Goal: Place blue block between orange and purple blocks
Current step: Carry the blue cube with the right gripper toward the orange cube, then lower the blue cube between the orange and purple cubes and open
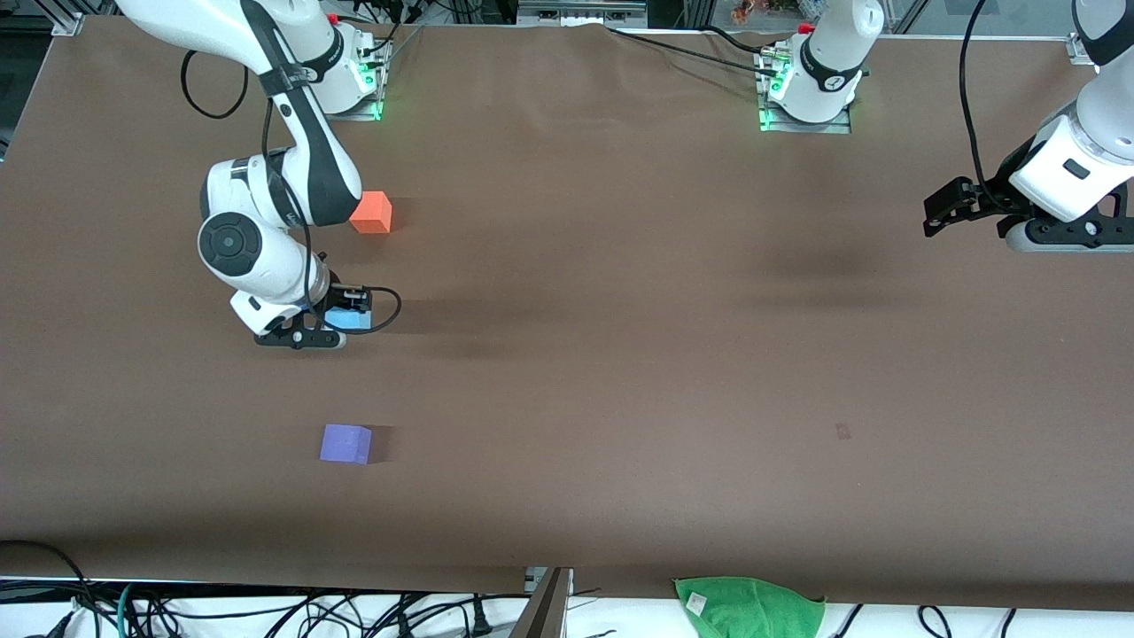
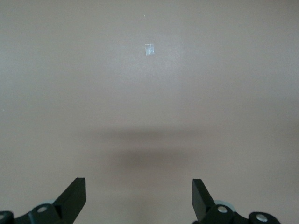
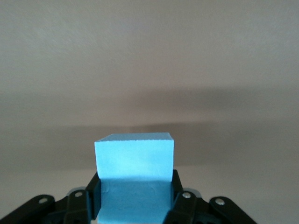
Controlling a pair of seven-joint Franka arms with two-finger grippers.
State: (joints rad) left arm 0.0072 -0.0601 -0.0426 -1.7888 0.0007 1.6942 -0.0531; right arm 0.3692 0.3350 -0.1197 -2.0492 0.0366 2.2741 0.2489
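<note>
On a brown surface (image 1: 620,354), the purple block (image 1: 345,443) lies nearest the camera. Farther off, the right hand (image 1: 341,317) clamps the blue block (image 1: 348,319) between purple and the orange block (image 1: 371,213). Placement is not yet done; lowering and release remain. The left hand (image 2: 139,198) waits open, well apart.

A robotics lab: two arm bases (image 1: 811,89) bolted to a brown-covered table (image 1: 620,354), loose cables (image 1: 266,611) along its front edge.
</note>
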